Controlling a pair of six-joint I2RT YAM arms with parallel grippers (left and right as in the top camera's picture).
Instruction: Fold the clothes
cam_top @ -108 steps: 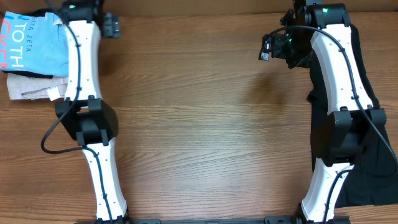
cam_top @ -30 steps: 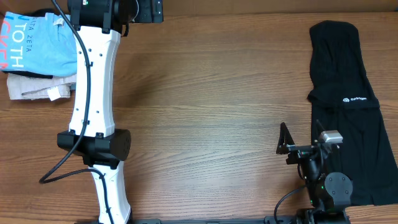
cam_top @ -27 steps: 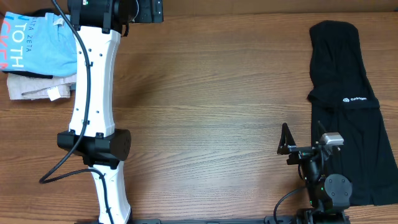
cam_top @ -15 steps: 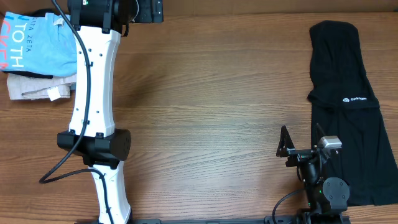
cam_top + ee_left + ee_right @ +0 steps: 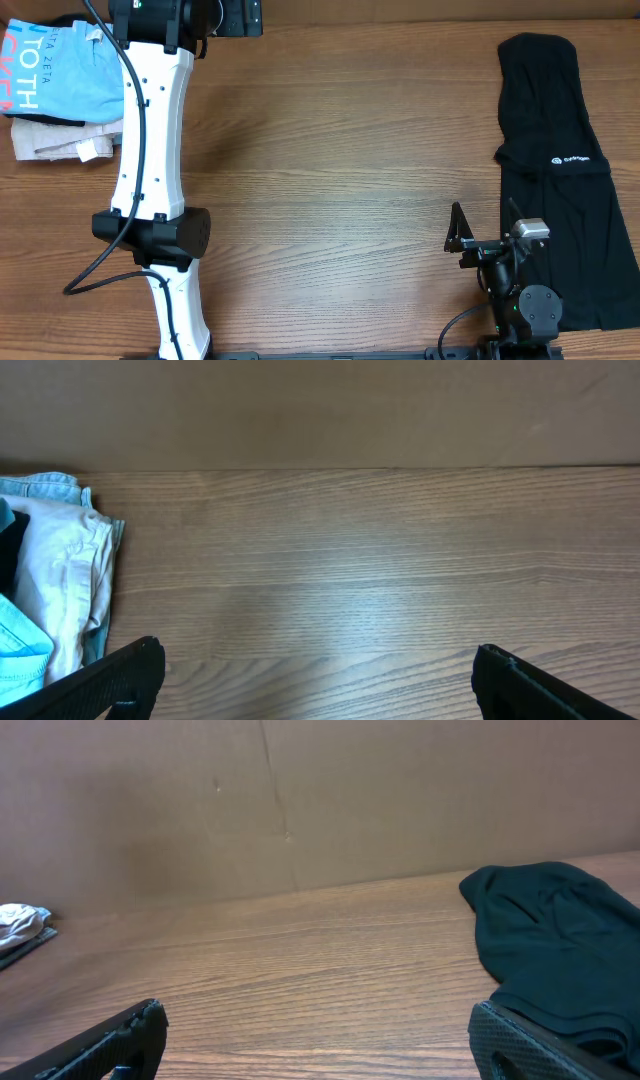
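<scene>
1. While the left gripper gapes wide, the light blue printed T-shirt lies in the far-left corner, overlapping a beige folded cloth.
2. Right gripper wide too; long black fabric garment flat alongside it.

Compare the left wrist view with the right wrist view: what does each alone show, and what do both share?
Only the left wrist view: the light blue T-shirt. Only the right wrist view: the black garment. Both: the wooden table, a brown back wall, pale fabric at the left edge, and an open gripper, the left gripper or the right gripper.
</scene>
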